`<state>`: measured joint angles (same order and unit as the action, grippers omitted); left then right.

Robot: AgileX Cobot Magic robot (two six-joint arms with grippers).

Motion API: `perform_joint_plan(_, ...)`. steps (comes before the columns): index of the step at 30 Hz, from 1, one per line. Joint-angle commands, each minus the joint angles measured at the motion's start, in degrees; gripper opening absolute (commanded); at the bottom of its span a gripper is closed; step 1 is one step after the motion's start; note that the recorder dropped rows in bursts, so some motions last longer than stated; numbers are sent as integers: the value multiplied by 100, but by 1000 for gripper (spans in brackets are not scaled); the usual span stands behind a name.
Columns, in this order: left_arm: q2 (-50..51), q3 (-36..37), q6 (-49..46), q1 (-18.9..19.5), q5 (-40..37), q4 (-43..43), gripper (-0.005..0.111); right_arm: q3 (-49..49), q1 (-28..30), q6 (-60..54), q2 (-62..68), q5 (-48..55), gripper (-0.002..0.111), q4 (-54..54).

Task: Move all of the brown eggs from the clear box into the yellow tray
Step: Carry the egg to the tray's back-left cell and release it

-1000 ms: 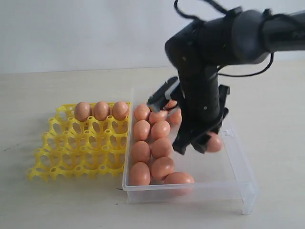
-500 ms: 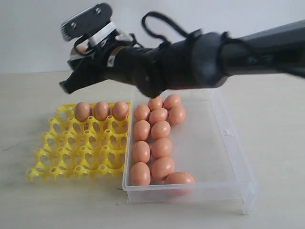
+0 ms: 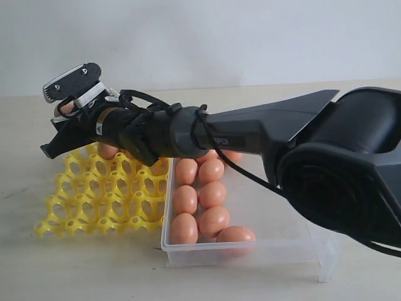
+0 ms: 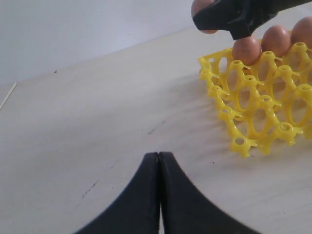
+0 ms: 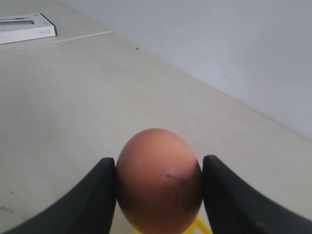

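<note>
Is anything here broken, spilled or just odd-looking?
Nothing is spilled. One oddity: the egg clamped in the right gripper has a dark smudge on its shell. Whether that is dirt, speckling or a fine crack cannot be told from here.

the tray lies just left of the box. eggs sit in the box's left half. the right gripper holds one egg above the tray's far left corner.

soft even bright light, faint shadows beside the yellow tray; close left tool blurred.
</note>
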<state>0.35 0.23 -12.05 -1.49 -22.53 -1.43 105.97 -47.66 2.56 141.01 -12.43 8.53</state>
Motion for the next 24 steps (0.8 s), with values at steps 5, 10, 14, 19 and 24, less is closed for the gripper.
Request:
perform_joint_plan(5,-35,-23,33,-34,26,0,0,188,-14,54,287,-49,0,51)
perform_joint_plan(10,-35,-23,33,-34,26,0,0,188,-14,54,367,-18,5,51)
perform_joint_plan(14,-35,-23,33,-34,26,0,0,188,-14,-52,379,-27,19,51)
perform_joint_plan(19,-35,-23,33,-34,26,0,0,188,-14,-197,379,-72,46,51)
perform_joint_plan(24,-35,-23,33,-34,26,0,0,188,1,-216,379,-44,60,51)
